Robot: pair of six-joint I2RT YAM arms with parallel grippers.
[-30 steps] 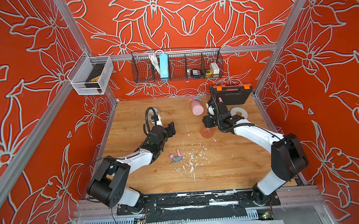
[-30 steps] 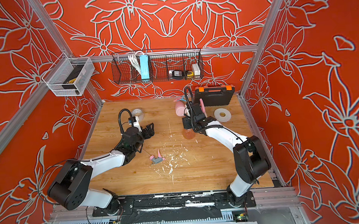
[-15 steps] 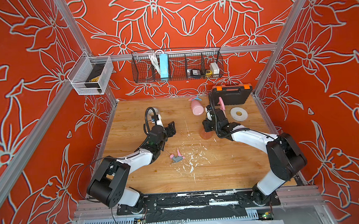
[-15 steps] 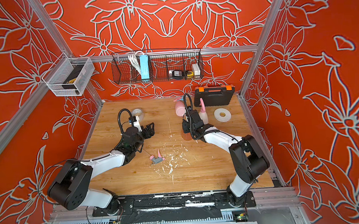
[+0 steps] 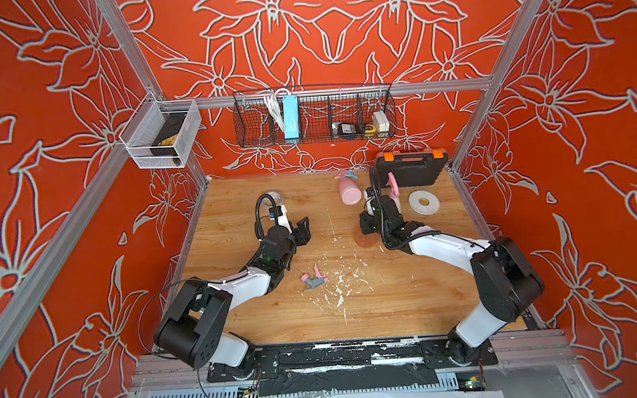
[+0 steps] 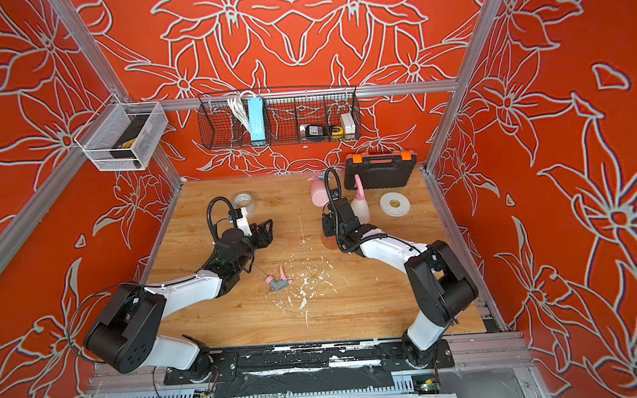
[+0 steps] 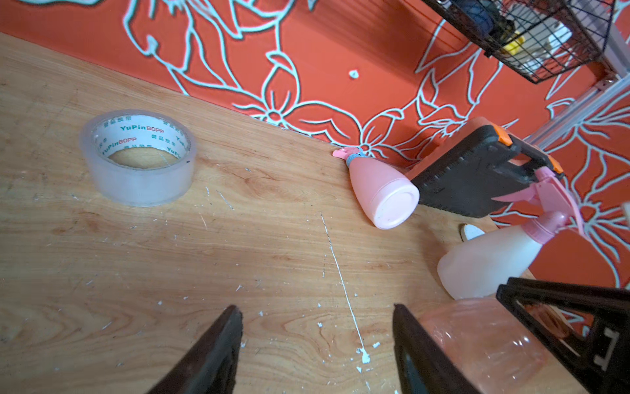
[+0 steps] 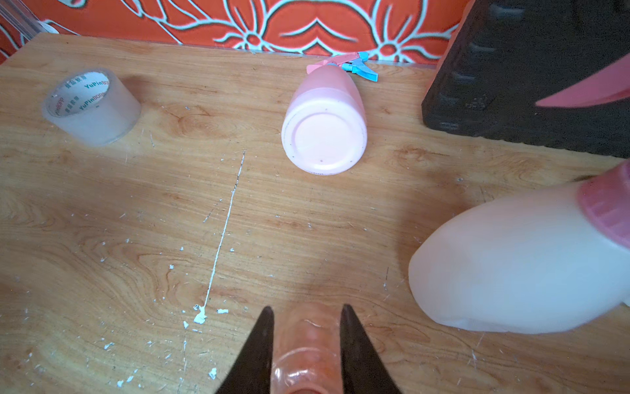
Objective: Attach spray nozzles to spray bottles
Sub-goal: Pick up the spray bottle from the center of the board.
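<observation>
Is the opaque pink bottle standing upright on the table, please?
No, the pink bottle lies on its side on the table, its round base turned toward the right wrist camera and its pink-and-blue nozzle pointing away.

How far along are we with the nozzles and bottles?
Done: the pink bottle, lying down, and the white bottle, standing, both carry nozzles. In hand: the right gripper clasps the bare orange bottle. To do: the grey nozzle lies loose on the table; the left gripper is open and empty.
</observation>
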